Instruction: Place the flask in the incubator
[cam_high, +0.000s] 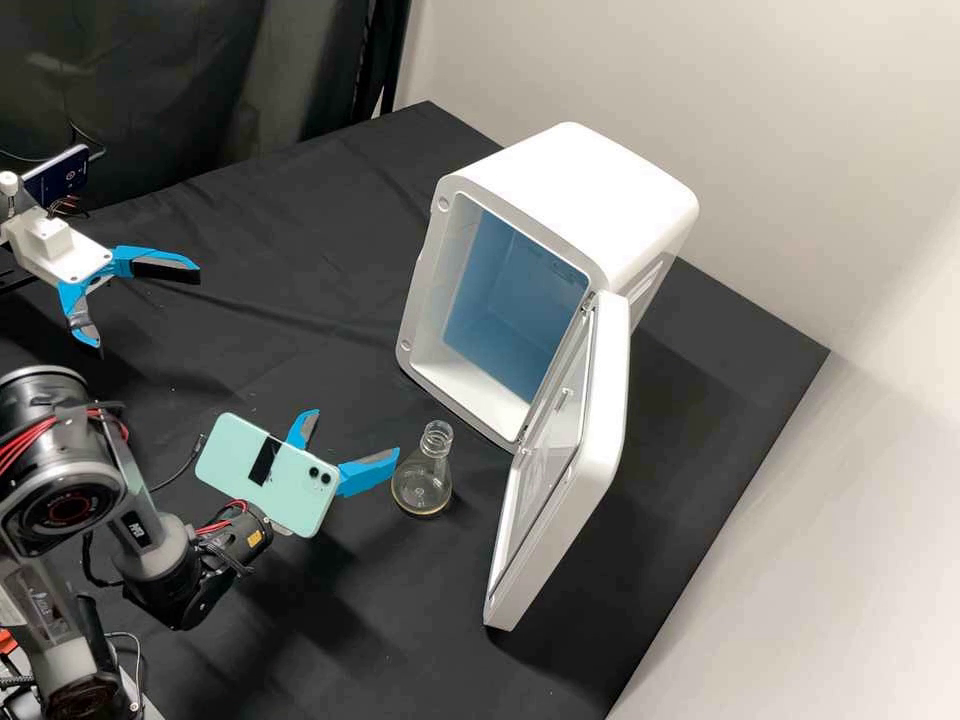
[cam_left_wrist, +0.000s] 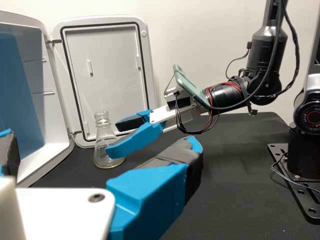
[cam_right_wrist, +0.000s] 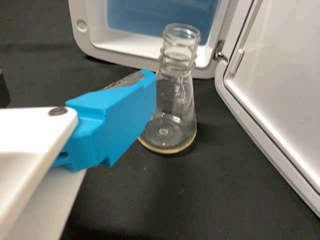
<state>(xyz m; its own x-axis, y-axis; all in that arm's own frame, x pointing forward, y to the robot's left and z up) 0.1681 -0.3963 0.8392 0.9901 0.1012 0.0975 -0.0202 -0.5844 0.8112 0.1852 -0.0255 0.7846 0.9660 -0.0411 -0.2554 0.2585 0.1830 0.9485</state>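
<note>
The flask (cam_high: 422, 485) is seen upright on the black bench (cam_high: 300, 250), outside the incubator (cam_high: 590, 190), at 7 o'clock from its blue-lined opening and just beside the open door (cam_high: 565, 460). The right gripper (cam_high: 355, 435) is held spread at the flask's 9 o'clock (contact cannot be told). The left gripper (cam_high: 146, 306) is likewise spread, well apart at 10 o'clock.

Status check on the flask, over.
Left gripper open, back. Right gripper open, beside flask, not gripping. Flask upright on bench before open incubator. Nothing blocking.
</note>
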